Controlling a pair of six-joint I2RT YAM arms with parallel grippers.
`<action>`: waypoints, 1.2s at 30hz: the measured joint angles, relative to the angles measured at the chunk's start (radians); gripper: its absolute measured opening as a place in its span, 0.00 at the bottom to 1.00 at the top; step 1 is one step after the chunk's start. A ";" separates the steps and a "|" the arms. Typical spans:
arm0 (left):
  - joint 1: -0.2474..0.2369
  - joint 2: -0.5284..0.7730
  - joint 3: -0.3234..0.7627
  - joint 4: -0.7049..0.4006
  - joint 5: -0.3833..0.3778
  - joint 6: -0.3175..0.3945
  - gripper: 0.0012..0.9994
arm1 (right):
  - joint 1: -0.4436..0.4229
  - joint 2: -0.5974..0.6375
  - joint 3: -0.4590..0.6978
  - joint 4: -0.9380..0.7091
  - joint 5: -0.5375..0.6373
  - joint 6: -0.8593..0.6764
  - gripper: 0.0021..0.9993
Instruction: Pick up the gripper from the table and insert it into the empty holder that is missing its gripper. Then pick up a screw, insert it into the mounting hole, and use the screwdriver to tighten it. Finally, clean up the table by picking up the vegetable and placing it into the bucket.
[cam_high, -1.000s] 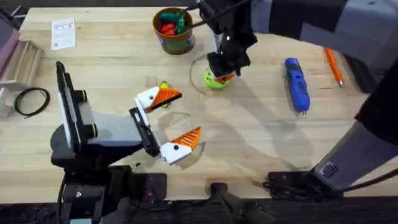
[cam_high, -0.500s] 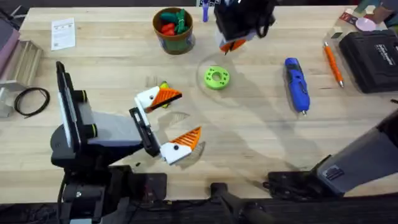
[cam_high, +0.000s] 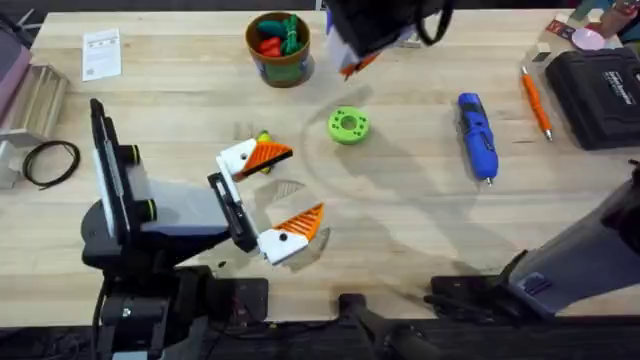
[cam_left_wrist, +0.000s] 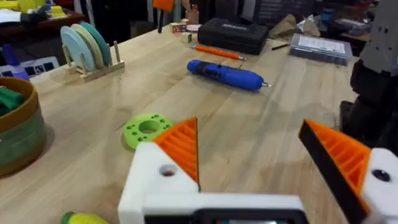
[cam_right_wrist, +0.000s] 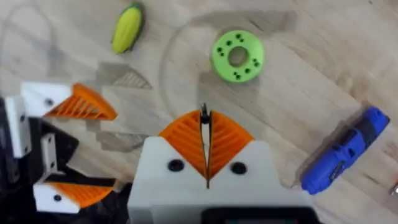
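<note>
Currently the screw step is in hand. The right gripper (cam_right_wrist: 206, 124) is hovering high over the far middle of the table (cam_high: 400, 230), between the bucket (cam_high: 279, 64) and the screwdriver (cam_high: 477, 135), with its jaws pressed together on a small dark part, apparently the screw (cam_right_wrist: 204, 114), which is protruding from the tips. The green disc (cam_high: 348, 125) is lying on the table just near of this gripper. The left gripper (cam_high: 305, 182) is resting at the near left with its jaws spread wide and pointing right, gripping nothing. Both of its jaws are carrying an orange wedge, so the insertion step is judged complete; the far wedge (cam_high: 270, 155) is sitting in its white holder (cam_high: 237, 160). The hole (cam_left_wrist: 166, 170) in that holder is appearing open, while the one on the near jaw is showing a dark head, so the far holder is probably the target. The next move is calling for the right gripper to descend leftward, align the screw with that small hole and seat it upright before releasing; the margin for misalignment is looking slim. The screwdriver is lying at the far right, untouched. The vegetable (cam_right_wrist: 127, 28) is lying just behind the far jaw, well apart from the bucket, awaiting cleanup.
</note>
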 joint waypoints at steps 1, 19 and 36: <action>0.000 0.000 0.000 0.000 0.000 0.000 0.99 | 0.020 0.000 0.000 0.000 0.000 -0.014 0.00; 0.000 0.000 0.000 0.000 0.000 0.000 0.99 | 0.308 0.000 0.000 0.132 -0.001 -0.139 0.00; 0.000 0.000 0.000 0.000 0.000 0.000 0.99 | 0.332 0.000 0.000 0.129 -0.118 -0.221 0.00</action>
